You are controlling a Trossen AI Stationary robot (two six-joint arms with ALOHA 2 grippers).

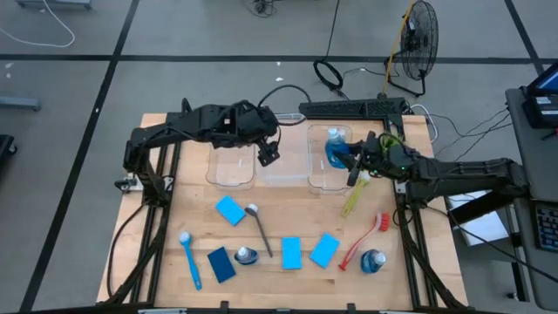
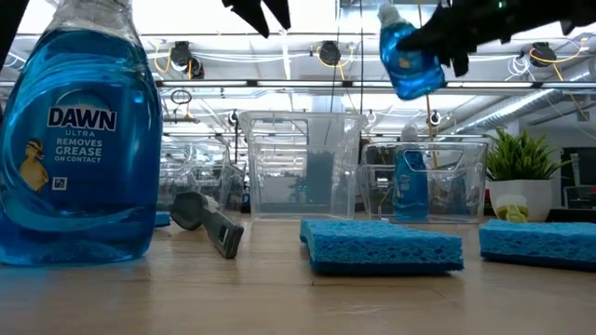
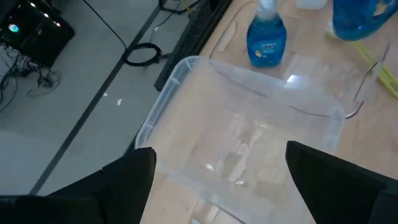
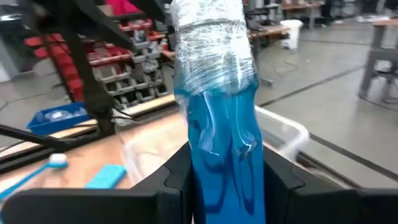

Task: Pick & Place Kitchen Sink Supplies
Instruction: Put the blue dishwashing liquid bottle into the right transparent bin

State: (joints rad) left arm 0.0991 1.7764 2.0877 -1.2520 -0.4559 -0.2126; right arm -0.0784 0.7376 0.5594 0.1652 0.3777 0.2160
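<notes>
Jaws of the left gripper [image 1: 268, 153] stand wide and hold nothing, hovering over the middle clear plastic bin [image 1: 230, 165], which looks bare inside in the left wrist view.

Jaws of the right gripper [image 1: 356, 162] are narrowed onto a small blue soap bottle with a pale cap [image 2: 408, 54], lifted clear of the wooden table [image 1: 288, 222]. The held bottle hangs over the rightmost clear bin [image 1: 329, 179], where another blue bottle [image 2: 410, 182] already stands upright.

Key relation: the bin lies directly below the held bottle, whose long axis is tilted in the low view. The right arm is the nearer one. Judgement: a lowering and release probably remain.
</notes>
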